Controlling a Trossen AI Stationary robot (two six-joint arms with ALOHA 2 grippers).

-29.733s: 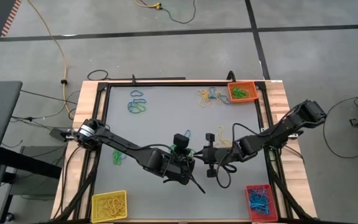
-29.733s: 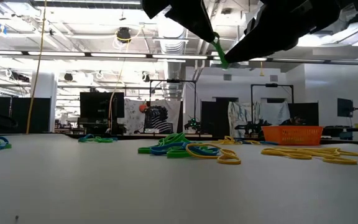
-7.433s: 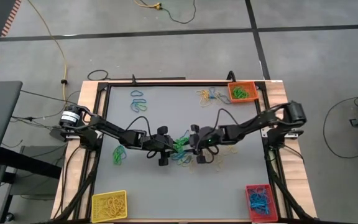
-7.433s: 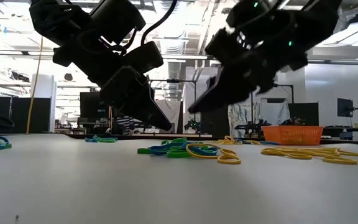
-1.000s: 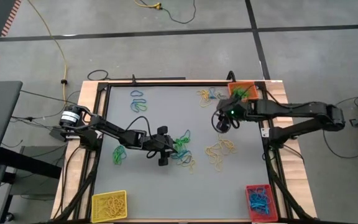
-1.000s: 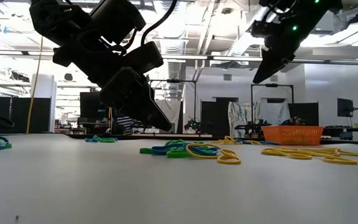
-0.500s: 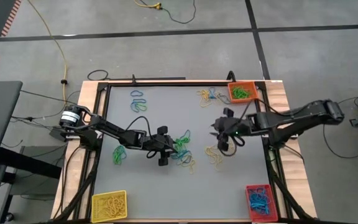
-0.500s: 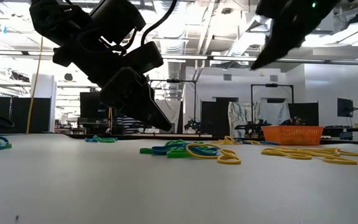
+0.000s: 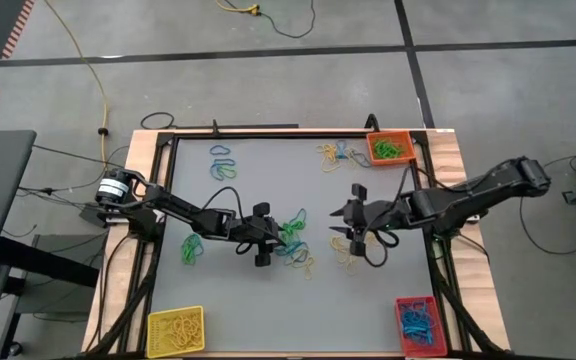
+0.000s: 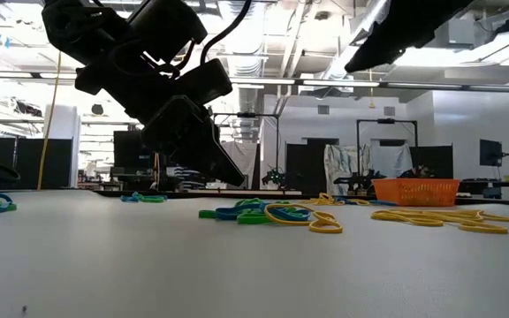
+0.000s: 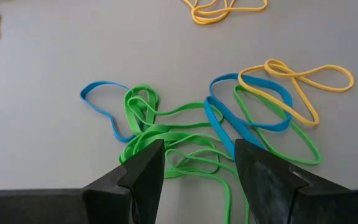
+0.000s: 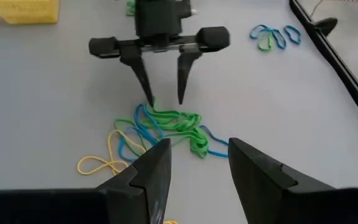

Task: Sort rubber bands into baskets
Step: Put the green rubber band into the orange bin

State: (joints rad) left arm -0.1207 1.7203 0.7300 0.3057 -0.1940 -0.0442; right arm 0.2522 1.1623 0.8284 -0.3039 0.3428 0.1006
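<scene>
Right gripper now nearer table centre

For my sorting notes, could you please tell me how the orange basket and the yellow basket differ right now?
The orange basket sits at the table's far right corner, while the yellow basket sits at the near left corner. The orange basket holds green bands; the yellow basket holds yellow bands. Both are small, low-walled rectangular trays, and neither gripper is at either one.
</scene>
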